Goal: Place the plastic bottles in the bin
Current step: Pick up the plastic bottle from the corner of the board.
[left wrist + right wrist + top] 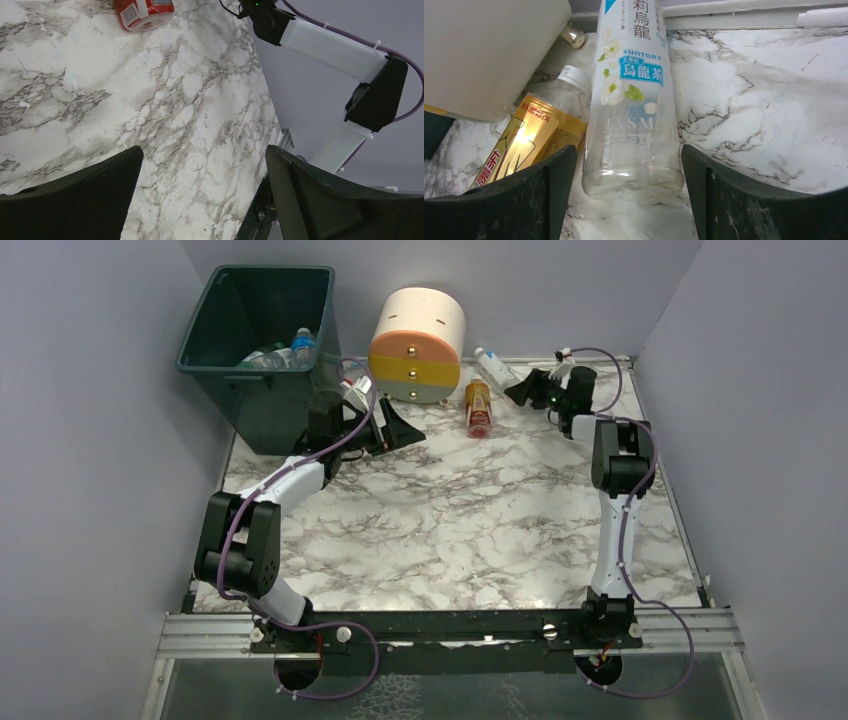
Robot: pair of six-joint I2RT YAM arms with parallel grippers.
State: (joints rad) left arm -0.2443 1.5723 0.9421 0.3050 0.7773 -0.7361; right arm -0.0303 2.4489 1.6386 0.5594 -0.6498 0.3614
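A clear plastic bottle with a blue-and-white label [634, 100] lies on the marble table at the far right [495, 368]. My right gripper [628, 150] straddles its base, one finger on each side with a thin gap showing, so it is open. A yellow-orange bottle [531, 140] lies just left of it [479, 407]; its red-labelled end [145, 10] shows in the left wrist view. The dark green bin [260, 340] stands at the far left with bottles [290, 350] inside. My left gripper [385, 425] hangs wide open and empty beside the bin, over bare marble [204, 150].
A round cream, yellow and grey drawer unit [417, 345] stands at the back between the bin and the bottles, close to the orange bottle [489, 50]. Purple-grey walls enclose the table on three sides. The right arm [340, 50] crosses the left wrist view.
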